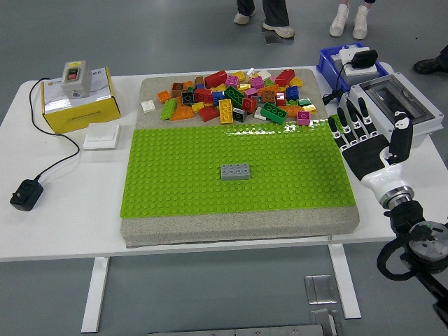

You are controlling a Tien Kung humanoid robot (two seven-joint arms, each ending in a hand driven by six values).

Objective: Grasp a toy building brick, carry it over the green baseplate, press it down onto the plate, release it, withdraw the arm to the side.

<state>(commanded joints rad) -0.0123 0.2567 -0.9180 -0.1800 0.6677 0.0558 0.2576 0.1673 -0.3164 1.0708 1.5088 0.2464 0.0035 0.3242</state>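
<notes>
A grey brick sits pressed on the green baseplate near its middle. Behind the plate lies a heap of loose coloured bricks on the grey foam pad. My right hand hovers just off the plate's right edge, fingers spread and straight, holding nothing. It is well apart from the grey brick. No left arm shows in the picture.
A grey box with a clear lid and a blue bin stand at the back right, close behind my right hand. A yellow box with a switch, a white pad and a black plug lie at the left. People's feet show beyond the table.
</notes>
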